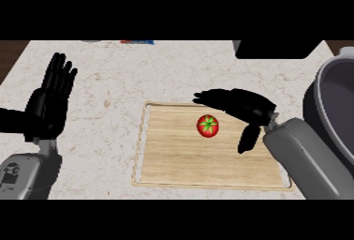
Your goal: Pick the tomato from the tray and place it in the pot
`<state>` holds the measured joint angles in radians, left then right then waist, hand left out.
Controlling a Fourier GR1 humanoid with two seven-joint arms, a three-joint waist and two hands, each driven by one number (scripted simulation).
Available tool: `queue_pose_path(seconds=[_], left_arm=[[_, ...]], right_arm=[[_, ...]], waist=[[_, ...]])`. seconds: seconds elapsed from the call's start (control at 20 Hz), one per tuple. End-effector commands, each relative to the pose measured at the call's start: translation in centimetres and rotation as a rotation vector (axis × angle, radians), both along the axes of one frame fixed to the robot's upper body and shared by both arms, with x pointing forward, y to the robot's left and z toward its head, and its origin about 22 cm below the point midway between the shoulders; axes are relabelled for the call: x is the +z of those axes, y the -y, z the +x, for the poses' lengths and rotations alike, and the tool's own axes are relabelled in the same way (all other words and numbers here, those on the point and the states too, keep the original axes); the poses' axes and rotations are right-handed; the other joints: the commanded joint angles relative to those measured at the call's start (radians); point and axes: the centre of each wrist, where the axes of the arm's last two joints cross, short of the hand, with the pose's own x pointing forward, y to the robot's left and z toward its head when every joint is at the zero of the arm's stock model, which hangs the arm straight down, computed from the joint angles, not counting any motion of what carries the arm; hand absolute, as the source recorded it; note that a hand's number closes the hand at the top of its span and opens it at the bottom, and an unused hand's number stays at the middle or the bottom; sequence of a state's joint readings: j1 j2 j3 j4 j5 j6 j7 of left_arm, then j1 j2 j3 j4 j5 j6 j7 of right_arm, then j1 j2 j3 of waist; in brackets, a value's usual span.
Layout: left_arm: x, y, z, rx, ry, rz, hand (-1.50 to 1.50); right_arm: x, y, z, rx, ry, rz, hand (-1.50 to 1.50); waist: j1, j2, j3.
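The tray [180,164] sits on the tabletop [138,70]. The tomato [207,125] lies on the tray, toward its back. The right hand [242,105] is just right of the tomato. The pot [325,89] stands right of the tray, the left hand [50,101] well left.

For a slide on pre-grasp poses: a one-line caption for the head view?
Right hand, open, poised beside the tomato on the wooden tray; pot at right.
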<state>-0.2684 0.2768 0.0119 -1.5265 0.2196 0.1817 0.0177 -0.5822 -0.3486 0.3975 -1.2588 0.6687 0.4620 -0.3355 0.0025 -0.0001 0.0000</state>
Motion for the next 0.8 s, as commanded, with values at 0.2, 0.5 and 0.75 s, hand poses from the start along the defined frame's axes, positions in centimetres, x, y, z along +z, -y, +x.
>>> queue_pose_path(seconds=[0.2, 0.5, 0.75], left_arm=[[1.7, -1.8, -0.6, 0.009, -0.004, 0.016, 0.0], [-0.5, -1.5, -0.1, 0.013, 0.006, 0.017, 0.0], [0.4, -0.3, 0.5, -0.003, 0.01, -0.009, 0.0]], right_arm=[[-1.9, -1.0, 0.4, -0.058, -0.002, -0.045, -1.5], [-4.6, -1.0, 1.6, -0.033, -0.001, -0.043, -1.5], [-6.5, -5.1, 1.3, -0.004, -0.018, -0.039, -1.5]], waist=[[0.004, 0.0, 0.0], [0.003, 0.002, 0.0], [0.005, 0.002, 0.0]])
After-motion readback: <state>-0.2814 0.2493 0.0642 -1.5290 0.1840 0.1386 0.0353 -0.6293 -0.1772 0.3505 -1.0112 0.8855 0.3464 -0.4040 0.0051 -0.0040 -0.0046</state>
